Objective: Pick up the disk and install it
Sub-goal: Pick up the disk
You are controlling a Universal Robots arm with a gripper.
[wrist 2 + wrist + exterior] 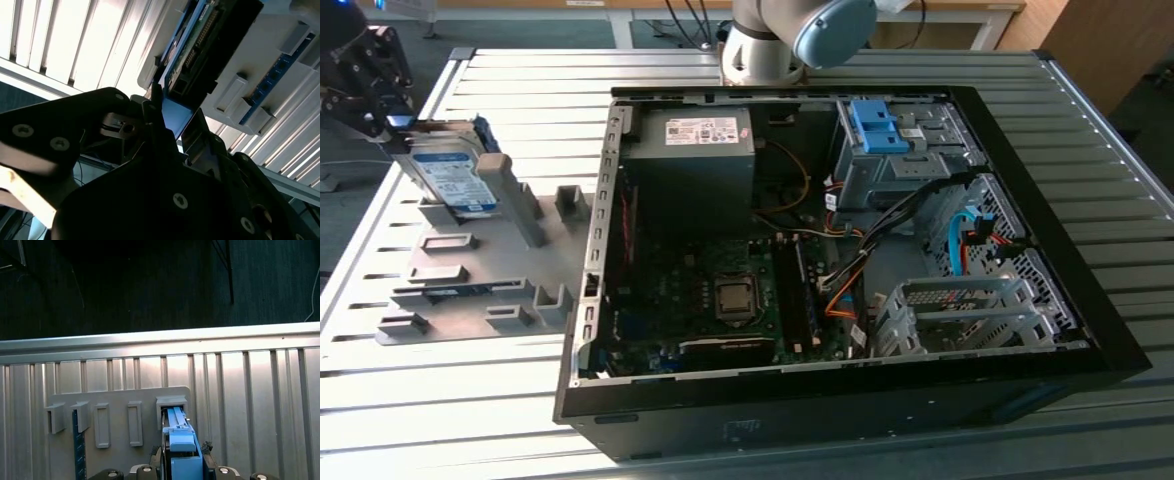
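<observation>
The disk (454,180), a silver drive with a white-and-blue label and a blue carrier frame (182,457), is stood on edge, slightly tilted, at the grey fixture plate's (467,290) far left corner.

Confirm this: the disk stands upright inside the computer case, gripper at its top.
Wrong place. The exterior view shows the disk standing upright on the grey fixture plate beside the computer case, gripper at its top.

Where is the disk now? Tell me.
The disk stands upright on the grey fixture plate at the exterior view's left, beside the computer case, in the gripper.
</observation>
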